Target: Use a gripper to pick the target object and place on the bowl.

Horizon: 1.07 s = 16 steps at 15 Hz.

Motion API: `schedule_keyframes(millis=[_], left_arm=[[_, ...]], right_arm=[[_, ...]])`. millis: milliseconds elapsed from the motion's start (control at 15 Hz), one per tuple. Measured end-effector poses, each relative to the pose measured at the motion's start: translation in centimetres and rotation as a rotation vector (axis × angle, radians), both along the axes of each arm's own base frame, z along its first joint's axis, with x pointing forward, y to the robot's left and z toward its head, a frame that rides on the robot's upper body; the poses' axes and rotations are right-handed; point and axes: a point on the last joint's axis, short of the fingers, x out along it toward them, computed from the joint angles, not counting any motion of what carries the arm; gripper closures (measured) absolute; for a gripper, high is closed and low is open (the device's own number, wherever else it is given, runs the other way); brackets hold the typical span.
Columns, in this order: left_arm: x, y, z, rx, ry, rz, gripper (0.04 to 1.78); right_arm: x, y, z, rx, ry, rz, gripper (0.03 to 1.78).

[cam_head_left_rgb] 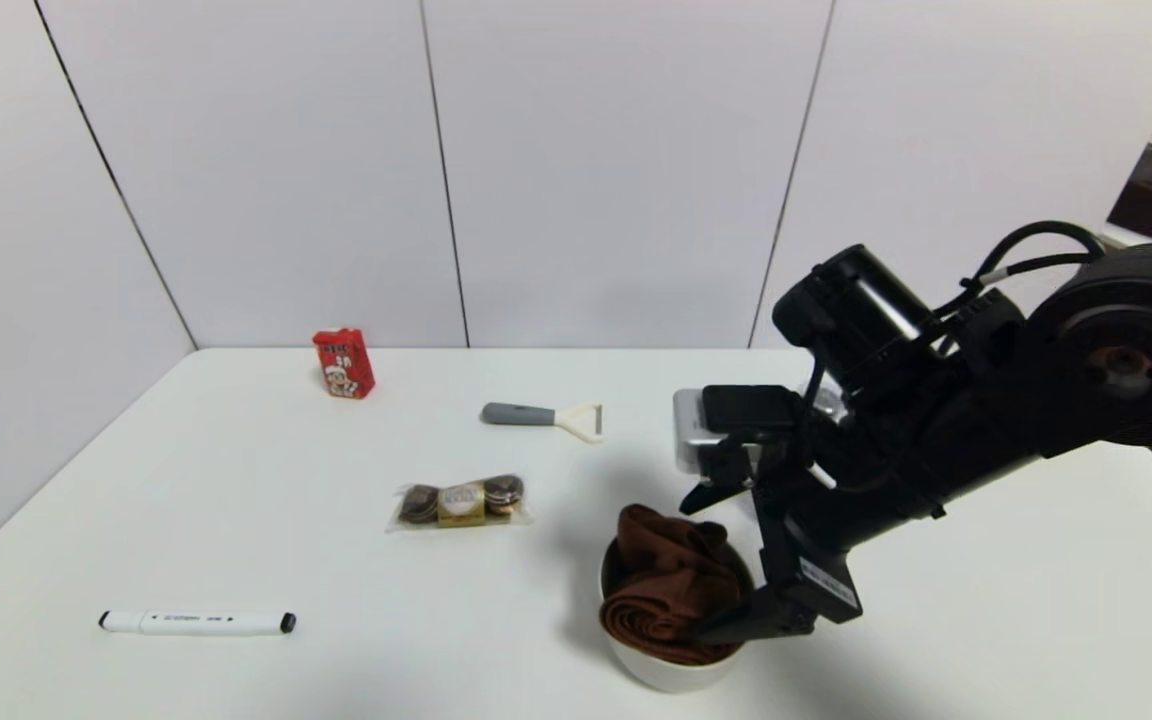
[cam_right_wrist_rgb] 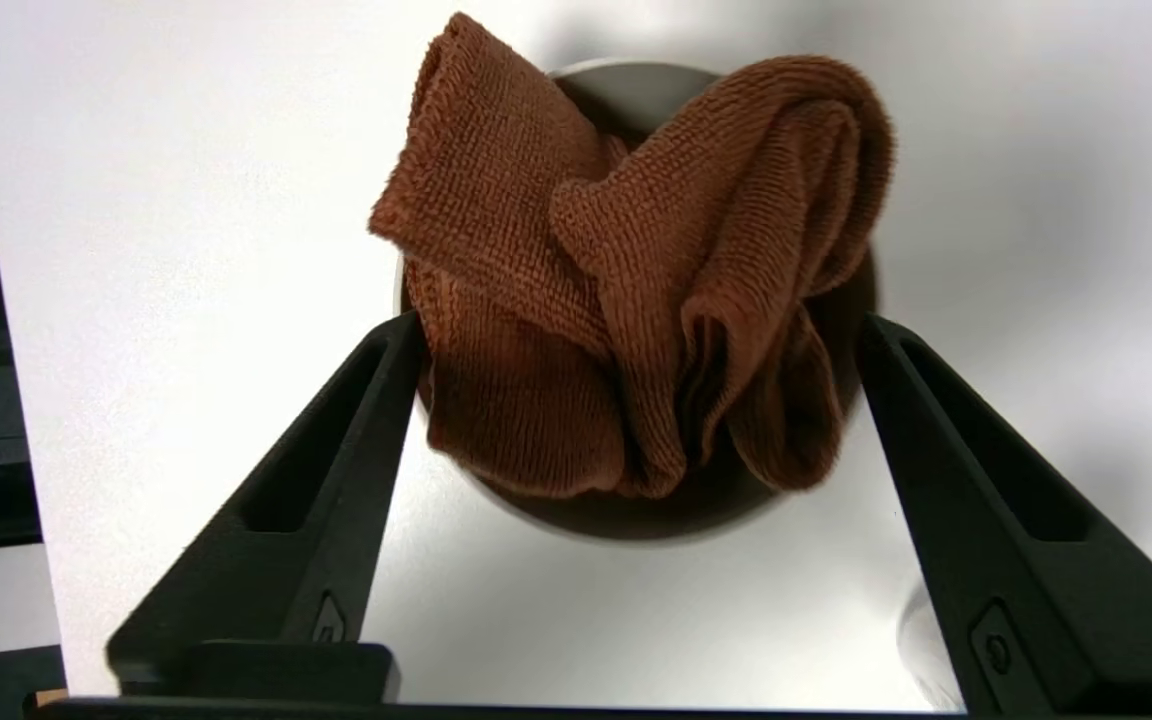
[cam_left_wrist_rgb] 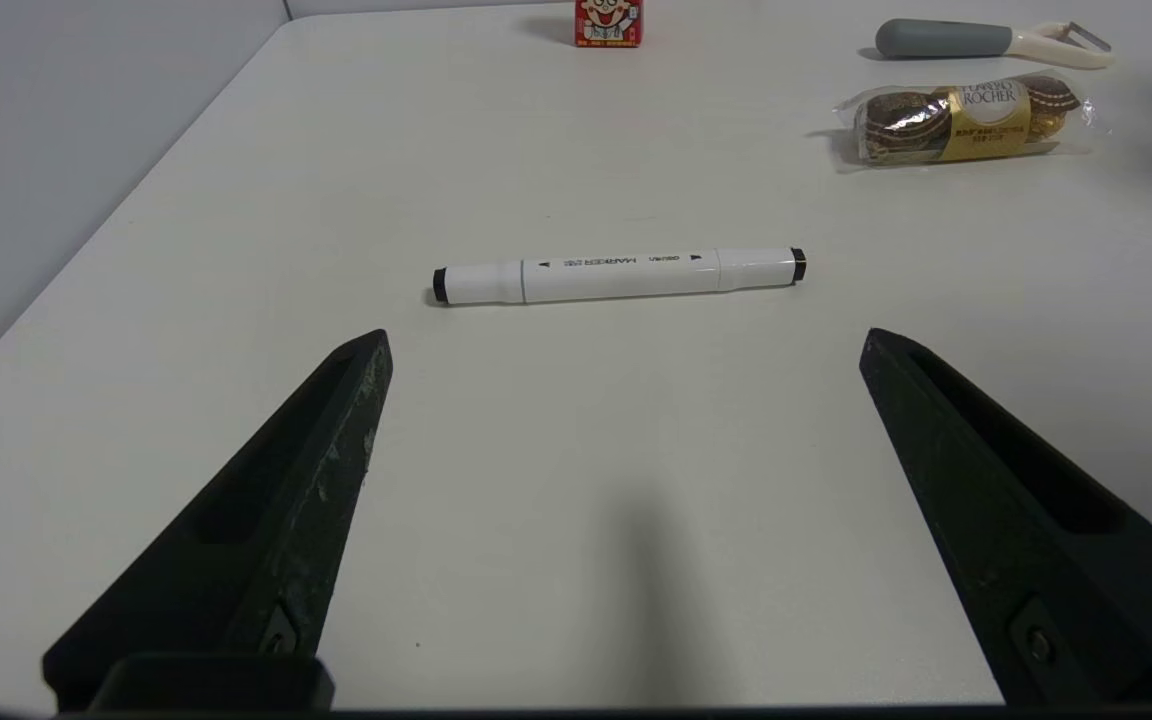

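Head view: the brown towel (cam_head_left_rgb: pixel 671 590) is seen lying crumpled in the off-white bowl (cam_head_left_rgb: pixel 674 672), near the front edge of the white table (cam_head_left_rgb: pixel 236 480). Its folds rise above the rim, and it appears to be carried by the bowl alone. The right gripper (cam_head_left_rgb: pixel 711 560) is held just above the bowl, reaching in from the robot's right. In the right wrist view its fingers (cam_right_wrist_rgb: pixel 336 450) are spread wide, one at each side of the towel (cam_right_wrist_rgb: pixel 626 290), and no cloth is pinched between them. It is judged that the towel was let go here so that it rests in the bowl (cam_right_wrist_rgb: pixel 626 515), and the placing looks done.

The left gripper (cam_left_wrist_rgb: pixel 626 340) is parked low over the table, its jaws wide apart, with a white marker (cam_left_wrist_rgb: pixel 619 274) lying before it and nothing held.
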Motion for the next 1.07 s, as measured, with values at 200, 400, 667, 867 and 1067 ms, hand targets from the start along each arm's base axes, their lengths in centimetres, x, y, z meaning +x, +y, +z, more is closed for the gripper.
schedule_keyframes(millis=[200, 400, 667, 867, 1067], left_arm=[[0.0, 0.0, 0.0, 0.0, 0.0, 0.0, 0.13], [0.0, 0.0, 0.0, 0.0, 0.0, 0.0, 0.13], [0.0, 0.0, 0.0, 0.0, 0.0, 0.0, 0.13], [0.0, 0.0, 0.0, 0.0, 0.0, 0.0, 0.13], [0.0, 0.0, 0.0, 0.0, 0.0, 0.0, 0.13]], right_arm=[[-1.1, -1.0, 2.0, 0.023, -0.064, -0.021, 0.24], [-2.9, -2.9, 4.6, 0.053, -0.142, -0.052, 0.2], [-5.5, -6.6, 8.0, 0.123, -0.261, -0.135, 0.16], [-8.5, -10.8, 10.5, 0.177, -0.379, -0.259, 0.14], [-11.9, -15.0, 10.9, 0.179, -0.448, -0.483, 0.13]])
